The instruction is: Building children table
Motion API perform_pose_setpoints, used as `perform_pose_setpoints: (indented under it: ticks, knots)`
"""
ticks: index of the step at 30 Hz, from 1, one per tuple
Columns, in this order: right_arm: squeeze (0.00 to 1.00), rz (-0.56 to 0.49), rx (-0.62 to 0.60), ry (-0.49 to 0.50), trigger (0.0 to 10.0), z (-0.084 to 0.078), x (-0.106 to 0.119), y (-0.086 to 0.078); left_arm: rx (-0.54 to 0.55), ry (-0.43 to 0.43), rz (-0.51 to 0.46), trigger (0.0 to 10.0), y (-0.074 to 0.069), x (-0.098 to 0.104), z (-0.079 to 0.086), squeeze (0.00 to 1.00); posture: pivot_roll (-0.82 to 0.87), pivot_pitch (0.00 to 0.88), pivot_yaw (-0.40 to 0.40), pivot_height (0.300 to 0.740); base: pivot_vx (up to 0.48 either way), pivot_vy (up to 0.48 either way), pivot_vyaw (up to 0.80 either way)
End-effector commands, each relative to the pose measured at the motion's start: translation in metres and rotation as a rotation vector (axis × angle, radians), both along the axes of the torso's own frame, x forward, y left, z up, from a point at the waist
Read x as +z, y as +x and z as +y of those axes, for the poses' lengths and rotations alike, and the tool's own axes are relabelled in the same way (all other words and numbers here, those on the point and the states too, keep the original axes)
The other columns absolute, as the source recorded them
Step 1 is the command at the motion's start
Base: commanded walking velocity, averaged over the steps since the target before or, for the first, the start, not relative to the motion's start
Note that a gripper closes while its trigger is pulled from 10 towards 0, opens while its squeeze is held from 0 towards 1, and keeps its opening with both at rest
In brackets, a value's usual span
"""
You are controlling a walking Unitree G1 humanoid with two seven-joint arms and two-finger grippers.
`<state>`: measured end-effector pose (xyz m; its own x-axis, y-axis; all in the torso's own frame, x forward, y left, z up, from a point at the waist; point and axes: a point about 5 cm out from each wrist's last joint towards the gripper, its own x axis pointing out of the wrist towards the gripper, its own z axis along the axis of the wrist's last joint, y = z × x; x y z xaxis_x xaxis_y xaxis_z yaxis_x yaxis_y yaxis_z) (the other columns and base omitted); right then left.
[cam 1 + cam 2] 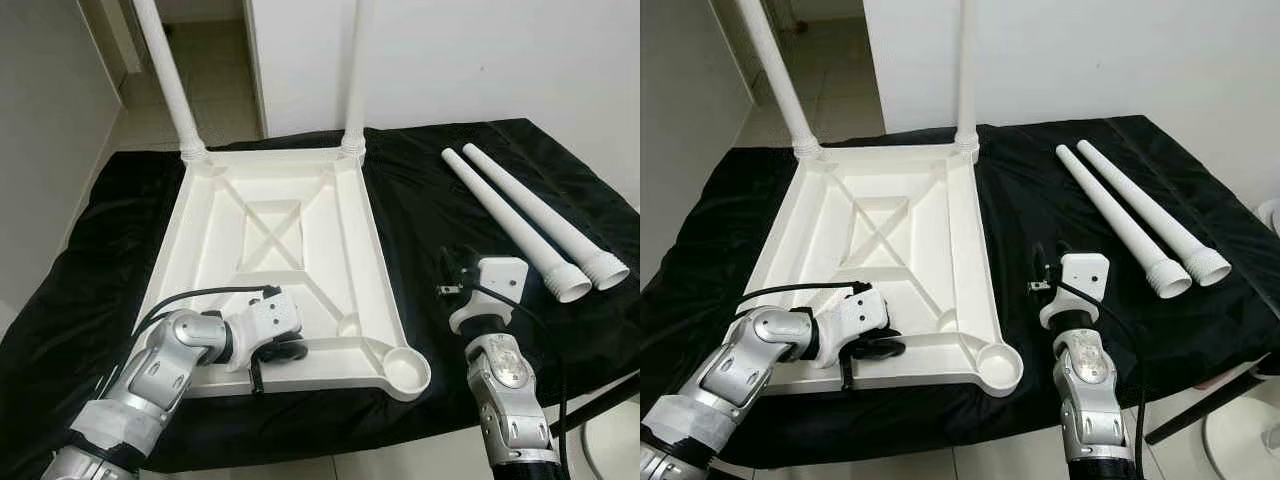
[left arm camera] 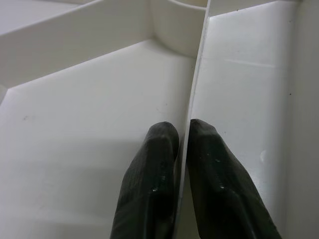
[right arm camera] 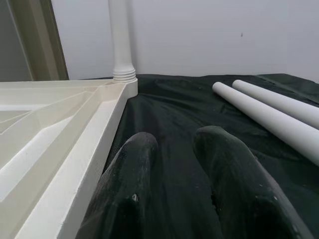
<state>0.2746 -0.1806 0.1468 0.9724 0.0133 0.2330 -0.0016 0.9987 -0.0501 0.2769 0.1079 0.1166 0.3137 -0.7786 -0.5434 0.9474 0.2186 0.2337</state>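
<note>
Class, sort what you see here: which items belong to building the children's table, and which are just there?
Belongs to the job:
- upturned tabletop, left claw shut on its rib
- two fitted legs
- two loose legs
- right claw

Just there:
- black cloth
- white wall

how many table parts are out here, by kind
tabletop, upside down: 1
legs already standing in its far corners: 2
loose legs lying on the black cloth: 2
total: 5 parts
the left hand is shut on a tabletop rib.
</note>
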Motion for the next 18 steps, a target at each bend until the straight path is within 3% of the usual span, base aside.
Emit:
perform_pose_setpoints:
  ticks: [1, 2, 11, 12, 14, 16, 17, 18]
  knots:
    - [0.0, -0.012, 0.0, 0.0, 10.0, 0.002, 0.001, 0.002, 0.2, -0.015, -0.132, 3.5, 0.009, 0.002, 0.006, 0.0, -0.08, 0.002, 0.054, 0.74, 0.0, 0.0, 0.0]
    - [0.0, -0.013, -0.001, 0.001, 10.0, 0.002, 0.001, 0.002, 0.189, -0.023, -0.135, 10.0, 0.007, 0.002, 0.001, 0.0, -0.08, 0.002, 0.054, 0.74, 0.0, 0.0, 0.0]
    - [0.0, -0.014, -0.005, 0.005, 10.0, 0.002, 0.001, 0.004, 0.149, -0.108, -0.11, 10.0, 0.0, 0.004, -0.017, 0.0, -0.08, 0.0, 0.058, 0.74, 0.0, 0.0, 0.0]
    - [0.0, -0.016, -0.008, 0.007, 10.0, 0.002, 0.001, 0.004, 0.14, -0.156, -0.073, 10.0, -0.002, 0.007, -0.021, 1.0, -0.09, 0.0, 0.064, 0.74, 0.0, 0.0, 0.0]
    - [0.0, -0.018, -0.03, 0.018, 10.0, -0.001, 0.001, 0.003, 0.129, -0.257, -0.036, 10.0, -0.005, 0.017, -0.029, 1.0, -0.09, 0.0, 0.067, 0.74, 0.0, 0.0, 0.0]
    - [0.0, -0.01, -0.058, 0.024, 10.0, -0.004, 0.0, 0.003, 0.166, -0.277, -0.097, 10.0, -0.001, 0.024, -0.034, 1.0, -0.09, 0.001, 0.069, 0.74, 0.0, 0.0, 0.0]
    - [0.0, -0.005, -0.068, 0.029, 10.0, -0.005, -0.001, 0.003, 0.193, -0.285, -0.101, 10.0, 0.001, 0.026, -0.035, 0.79, -0.09, 0.002, 0.069, 0.74, 0.0, 0.0, 0.0]
    - [0.0, -0.002, -0.073, 0.033, 10.0, -0.006, -0.001, 0.003, 0.208, -0.289, -0.099, 10.0, 0.002, 0.026, -0.036, 0.79, -0.09, 0.002, 0.07, 0.74, 0.0, 0.0, 0.0]
